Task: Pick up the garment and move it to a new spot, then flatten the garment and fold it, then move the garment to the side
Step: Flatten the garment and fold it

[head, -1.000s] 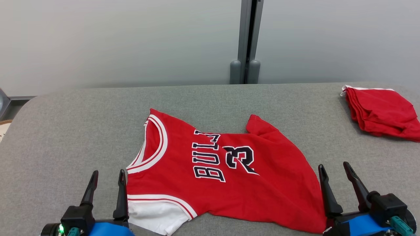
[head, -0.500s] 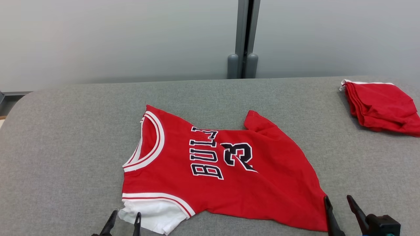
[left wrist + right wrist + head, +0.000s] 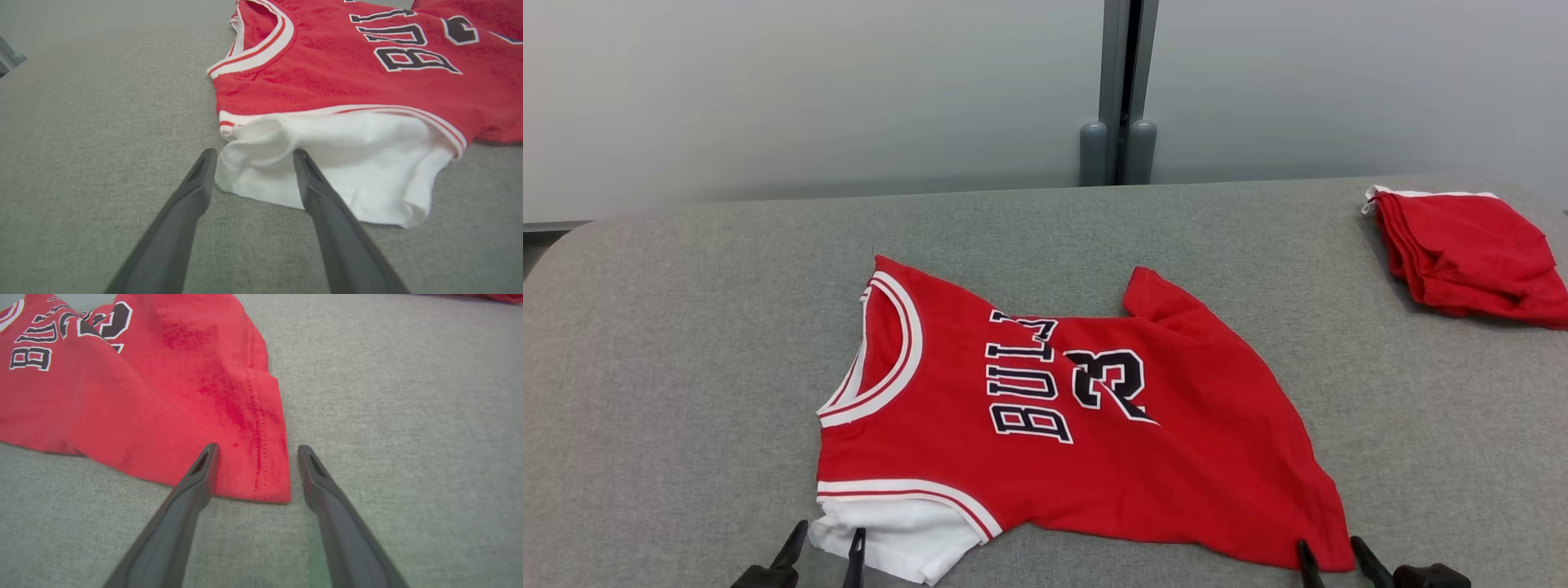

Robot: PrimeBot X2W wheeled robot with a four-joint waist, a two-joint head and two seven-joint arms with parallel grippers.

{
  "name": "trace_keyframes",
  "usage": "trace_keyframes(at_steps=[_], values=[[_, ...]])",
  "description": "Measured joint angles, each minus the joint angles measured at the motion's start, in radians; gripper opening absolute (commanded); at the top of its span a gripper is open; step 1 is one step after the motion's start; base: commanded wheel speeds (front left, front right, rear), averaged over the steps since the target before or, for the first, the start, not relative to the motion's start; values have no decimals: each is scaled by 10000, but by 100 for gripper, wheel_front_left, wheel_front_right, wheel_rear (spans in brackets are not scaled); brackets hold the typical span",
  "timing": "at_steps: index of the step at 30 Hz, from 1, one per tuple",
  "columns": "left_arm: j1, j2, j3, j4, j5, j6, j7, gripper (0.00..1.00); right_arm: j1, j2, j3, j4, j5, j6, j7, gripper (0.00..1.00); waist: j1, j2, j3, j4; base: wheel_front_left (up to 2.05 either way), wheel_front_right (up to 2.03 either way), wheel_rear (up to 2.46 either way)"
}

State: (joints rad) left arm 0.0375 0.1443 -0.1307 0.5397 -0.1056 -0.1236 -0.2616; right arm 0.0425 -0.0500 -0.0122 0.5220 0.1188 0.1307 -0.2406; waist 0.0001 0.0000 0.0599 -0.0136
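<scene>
- Grey woven fabric covers a broad padded table [image 3: 670, 310] with rounded corners; behind it we see pale wall panels [image 3: 768, 82] split by a grey upright post [image 3: 1123, 73].
- At the middle of that table, close to its near edge, lies a red basketball jersey [image 3: 1192, 441], face up and mostly spread; its white-trimmed collar [image 3: 915, 351] points to our left and its hem [image 3: 1294, 465] to our right; black lettering reading "BUL" and a numeral 3 show on the chest, with a fold cutting across the numeral.
- A folded red part of the jersey's body sticks out at the far edge; a white sleeve [image 3: 367, 163] sticks out at the near left corner, rumpled and partly curled on itself.
- Our left gripper [image 3: 254, 152] is released, fingers spread wide; in the left wrist view they straddle the curled end of the white sleeve, one finger over bare grey fabric beside it, the other over the white cloth; we cannot tell whether either touches the cloth.
- Our right gripper [image 3: 257, 446] is likewise released and holds nothing; in the right wrist view its fingers bracket the near corner of the hem, one over red cloth, the other over bare table just beside the edge.
- Well apart, at the far right of the table, sits a folded red garment [image 3: 1470, 253] with a white edge showing at its far corner.
</scene>
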Motion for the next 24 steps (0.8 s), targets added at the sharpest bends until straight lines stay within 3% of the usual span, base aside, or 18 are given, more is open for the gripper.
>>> trace_keyframes(at_steps=[20,21,22,24], values=[[-1486,349,-570,1808,-123,-21,-42,100,-692,-8,364,886,270,0,-255,100,0,0,453,-129,0,0,0],[-1558,347,-640,1925,-171,-21,-46,83,-736,-10,397,938,347,0,-265,88,0,0,461,-119,0,0,0],[-1633,334,-696,2042,-234,-23,-48,39,-760,-12,424,984,378,0,-267,40,-1,0,463,-107,0,0,0],[-1704,301,-805,2127,-360,-25,-50,8,-802,-33,451,1049,426,-2,-286,0,-1,0,457,-81,0,0,0]])
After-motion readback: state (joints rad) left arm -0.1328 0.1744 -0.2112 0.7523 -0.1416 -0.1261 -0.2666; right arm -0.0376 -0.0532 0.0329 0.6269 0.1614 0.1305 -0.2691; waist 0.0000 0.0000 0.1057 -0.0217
